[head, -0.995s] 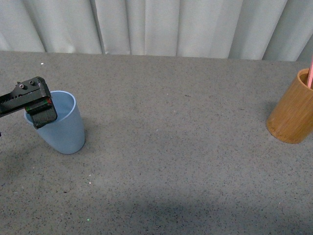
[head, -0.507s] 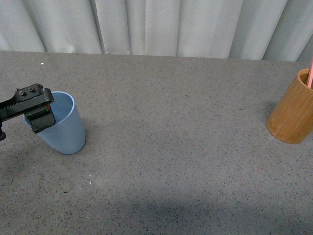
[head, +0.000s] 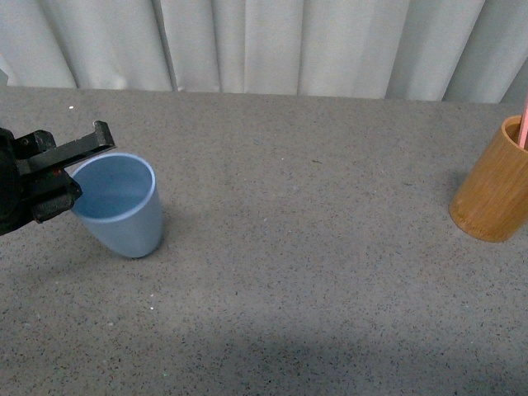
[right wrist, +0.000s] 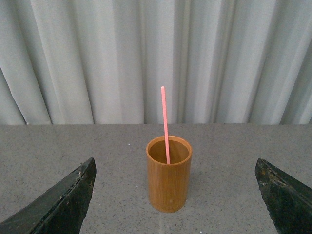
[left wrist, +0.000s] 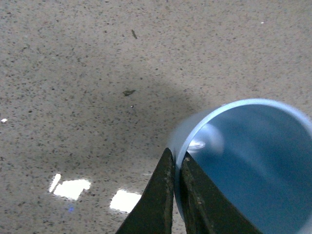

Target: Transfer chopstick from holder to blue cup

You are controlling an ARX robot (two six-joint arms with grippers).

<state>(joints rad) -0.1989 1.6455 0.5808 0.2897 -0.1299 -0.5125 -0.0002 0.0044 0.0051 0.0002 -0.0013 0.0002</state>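
The light-blue cup (head: pixel 122 208) stands tilted at the left of the grey table, its mouth leaning toward the camera. My left gripper (head: pixel 70 177) is shut on the blue cup's rim (left wrist: pixel 234 146), one finger inside the wall and one outside; the gripper (left wrist: pixel 176 168) pinches the pale rim. At the far right edge stands the orange-brown bamboo holder (head: pixel 495 194) with the pink chopstick (head: pixel 523 124) sticking up from it. In the right wrist view the holder (right wrist: pixel 168 175) is centred ahead of my open right gripper (right wrist: pixel 175 195), still apart from it, and the chopstick (right wrist: pixel 165 122) stands nearly upright.
A pale pleated curtain (head: pixel 264 45) runs behind the table's far edge. Speckled grey tabletop (head: pixel 313 247) stretches between the cup and the holder.
The cup has shifted a little to the right and tipped, so its mouth now shows. My left gripper has swung back toward the left edge, now pinching the rim.
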